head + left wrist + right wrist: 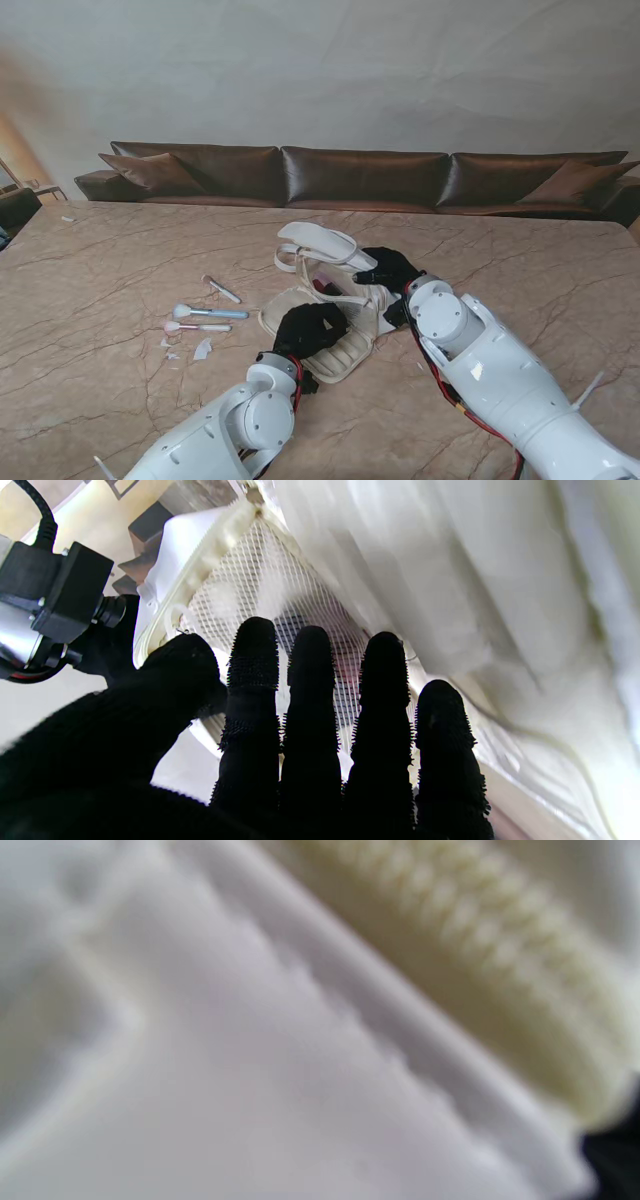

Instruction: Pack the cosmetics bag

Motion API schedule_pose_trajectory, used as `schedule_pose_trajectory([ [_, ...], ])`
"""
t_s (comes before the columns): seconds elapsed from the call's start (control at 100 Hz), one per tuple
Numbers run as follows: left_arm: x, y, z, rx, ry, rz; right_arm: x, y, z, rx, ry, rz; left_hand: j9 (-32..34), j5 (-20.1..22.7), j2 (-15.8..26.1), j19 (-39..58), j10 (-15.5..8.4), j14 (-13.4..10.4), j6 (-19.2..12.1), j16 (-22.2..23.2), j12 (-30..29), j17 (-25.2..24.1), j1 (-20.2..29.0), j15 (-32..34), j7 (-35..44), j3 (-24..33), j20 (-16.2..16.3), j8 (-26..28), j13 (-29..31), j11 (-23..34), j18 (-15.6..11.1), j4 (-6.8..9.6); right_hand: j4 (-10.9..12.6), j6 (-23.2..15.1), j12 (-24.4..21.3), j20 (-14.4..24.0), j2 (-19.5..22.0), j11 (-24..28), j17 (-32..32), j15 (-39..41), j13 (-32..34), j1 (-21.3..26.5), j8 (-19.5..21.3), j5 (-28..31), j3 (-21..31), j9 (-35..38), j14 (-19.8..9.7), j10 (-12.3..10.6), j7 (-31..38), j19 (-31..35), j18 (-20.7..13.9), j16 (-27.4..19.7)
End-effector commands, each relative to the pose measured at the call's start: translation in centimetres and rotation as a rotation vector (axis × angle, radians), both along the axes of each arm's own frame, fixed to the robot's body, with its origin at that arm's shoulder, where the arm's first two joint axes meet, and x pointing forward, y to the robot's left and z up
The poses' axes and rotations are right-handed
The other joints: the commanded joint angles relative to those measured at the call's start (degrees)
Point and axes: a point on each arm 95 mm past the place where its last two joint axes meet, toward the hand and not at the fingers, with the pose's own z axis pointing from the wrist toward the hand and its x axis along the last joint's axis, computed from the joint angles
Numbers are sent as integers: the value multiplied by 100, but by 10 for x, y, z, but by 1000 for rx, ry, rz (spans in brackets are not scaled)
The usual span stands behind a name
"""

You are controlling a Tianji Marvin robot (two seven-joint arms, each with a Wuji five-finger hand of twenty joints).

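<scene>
Three brushes (205,318) wait unpacked at our left on the bench (100,280), our left hand (312,328) lies fingers-spread on the open cosmetics bag (335,350) mid-bench, and our right hand (390,270) meets its rim, grasp unclear.

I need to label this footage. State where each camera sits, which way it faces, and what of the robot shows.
Stand view: above the shoulders, looking down at the marble table; both arms, left hand, right hand on the cosmetics bag.
Left wrist view: along its own extended fingers at the bag's mesh pocket.
Right wrist view: blurred, pressed against the bag's zipper.
All share the bag.
</scene>
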Motion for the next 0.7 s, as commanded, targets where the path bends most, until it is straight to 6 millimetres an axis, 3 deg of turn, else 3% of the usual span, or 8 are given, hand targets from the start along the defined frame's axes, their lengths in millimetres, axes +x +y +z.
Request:
schedule_pose_trajectory([
  [0.0,-1,-10,-3,-20,24,3,-8,15,-6,25,16,26,-371,-136,200,-86,98,78,234,-57,-61,-227,-237,-139,-522,188,123,144,-318,-137,28,253,68,-847,52,2,394,230,86,232,451,453,95,330,196,162,-312,-171,456,190,-91,27],
  [0.09,1,-14,-5,-41,29,23,-9,15,-7,29,19,27,-761,-314,363,-207,185,93,500,-111,-125,-420,-356,-277,-1083,407,136,94,-624,-260,8,399,69,-847,53,1,392,232,86,232,451,454,96,327,193,163,-311,-169,455,191,-89,27],
  [0.31,2,-24,-5,-124,62,50,-10,17,-11,50,26,13,-1421,-915,642,-470,144,5,678,-182,-123,-743,-529,-472,-1727,744,138,285,-1085,-296,-117,799,73,-849,55,-2,391,233,76,232,448,459,94,322,192,160,-310,-166,447,188,-84,27],
  [0.57,2,-32,-5,-215,77,76,-10,22,-16,58,23,6,-1556,-1062,419,-746,-30,-50,493,-213,0,-1009,-553,-617,-1452,856,115,561,-1370,-172,-194,786,74,-844,56,-2,396,232,68,230,438,457,97,327,186,155,-299,-165,444,188,-69,26],
  [0.69,1,-34,-5,-251,77,94,-10,23,-19,54,20,1,-1510,-1001,208,-792,-67,-34,358,-156,110,-1050,-631,-572,-928,616,189,758,-1379,-69,-160,578,78,-849,56,-1,392,231,67,230,438,460,100,330,190,156,-299,-169,445,189,-67,27],
])
